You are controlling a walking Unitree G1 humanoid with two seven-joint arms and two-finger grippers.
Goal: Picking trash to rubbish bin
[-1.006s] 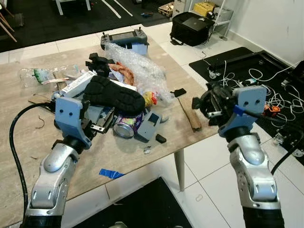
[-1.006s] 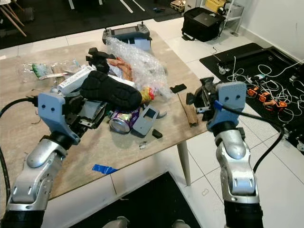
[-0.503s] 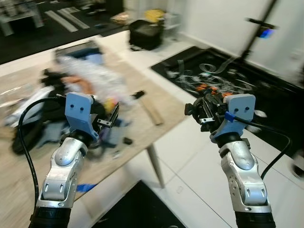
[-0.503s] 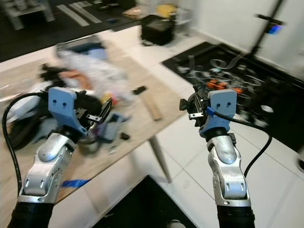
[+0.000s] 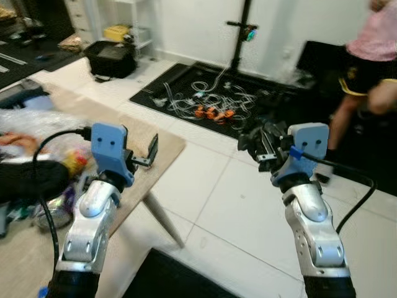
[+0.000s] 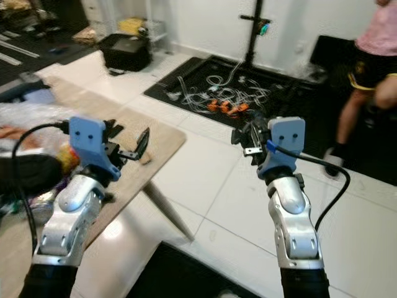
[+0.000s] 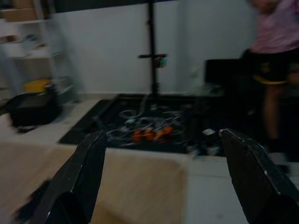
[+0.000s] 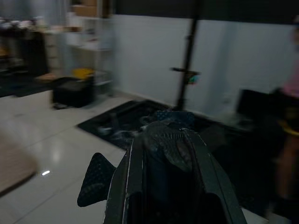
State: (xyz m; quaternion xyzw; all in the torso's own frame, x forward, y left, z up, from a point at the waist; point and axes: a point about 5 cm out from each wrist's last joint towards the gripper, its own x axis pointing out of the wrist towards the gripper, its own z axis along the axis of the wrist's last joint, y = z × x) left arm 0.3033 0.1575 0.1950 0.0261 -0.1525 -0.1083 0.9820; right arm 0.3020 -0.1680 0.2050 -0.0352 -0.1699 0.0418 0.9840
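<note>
While the right hand grips a dark object, the left hand gapes.

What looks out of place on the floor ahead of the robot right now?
A tangle of loose cables lies sprawled over the black mat beyond the table, unbundled, with small orange parts among them.

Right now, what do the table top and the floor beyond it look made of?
The table top looks like pale wood or wood-look laminate, matt, with faint grain. The floor looks like glossy white tile: grout lines and light reflections show. Blur leaves both uncertain.
</note>
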